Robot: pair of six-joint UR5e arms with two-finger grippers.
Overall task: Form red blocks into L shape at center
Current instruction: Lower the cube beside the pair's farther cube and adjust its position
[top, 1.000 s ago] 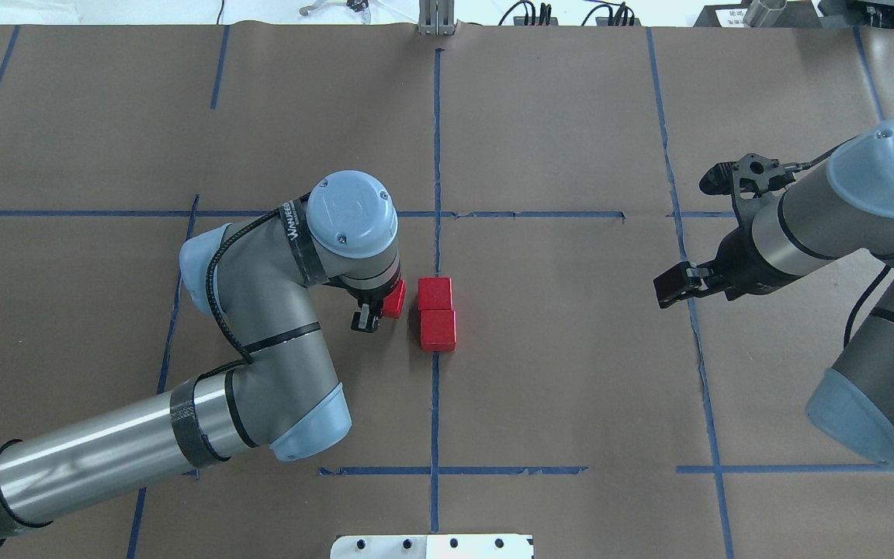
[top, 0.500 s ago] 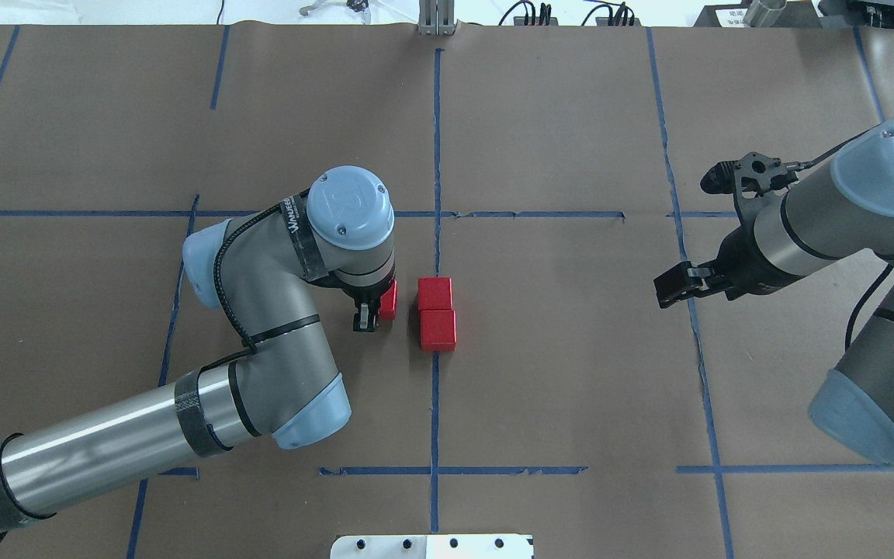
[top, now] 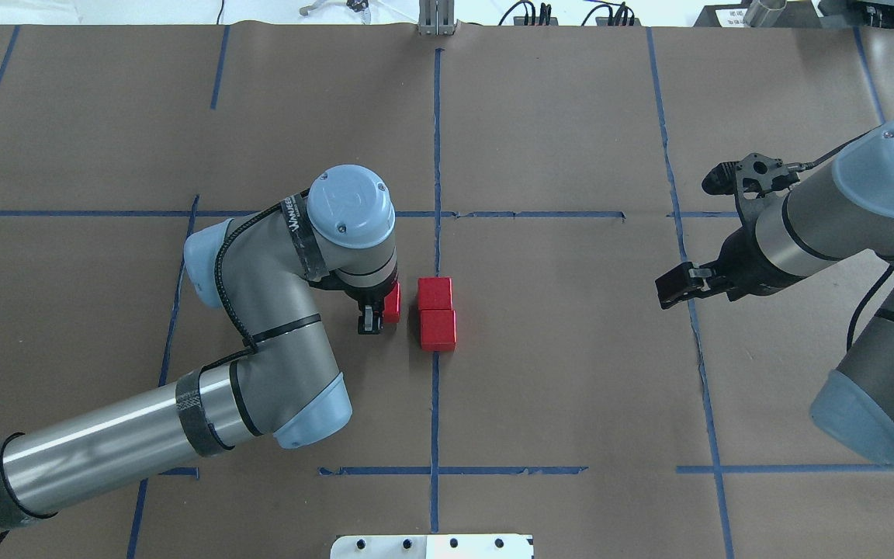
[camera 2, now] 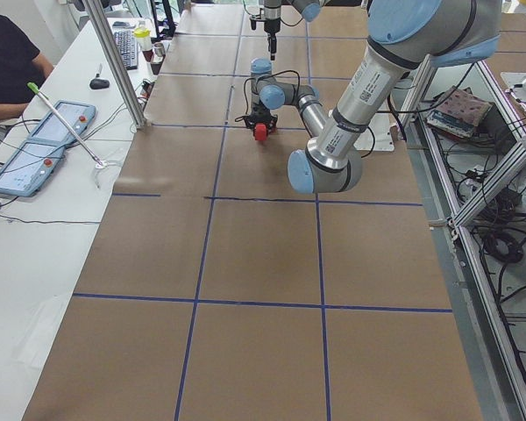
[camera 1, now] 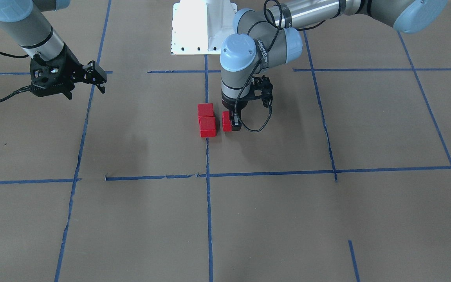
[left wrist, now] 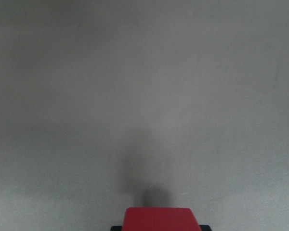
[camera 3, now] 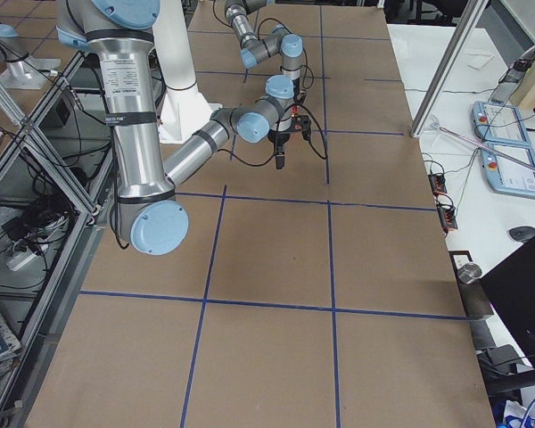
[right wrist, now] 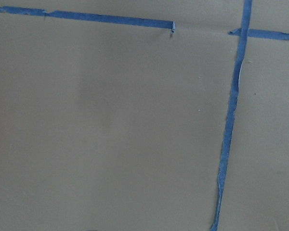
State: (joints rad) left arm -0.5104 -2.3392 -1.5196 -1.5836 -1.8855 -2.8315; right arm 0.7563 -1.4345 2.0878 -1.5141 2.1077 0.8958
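Note:
Two red blocks (top: 434, 293) (top: 438, 329) lie touching in a short column on the vertical tape line of the center cell (top: 540, 341); they also show in the front view (camera 1: 206, 110) (camera 1: 208, 127). My left gripper (top: 385, 307) (camera 1: 231, 122) is shut on the third red block (top: 393, 303) (camera 1: 226, 122) (left wrist: 157, 219), low over the paper, a small gap to the left of the far block of the pair. I cannot tell whether it touches the paper. My right gripper (top: 672, 286) (camera 1: 97, 75) is open and empty over the cell's right tape line.
The white robot base plate (top: 431, 546) sits at the near table edge. In the left side view a metal post (camera 2: 114, 61) stands at the table edge, with control tablets (camera 2: 35, 149) and an operator (camera 2: 9, 61) beyond it.
My left gripper with its red block has shifted only a few pixels beside the pair. The right arm has drifted very slightly. The two lying blocks have not moved.

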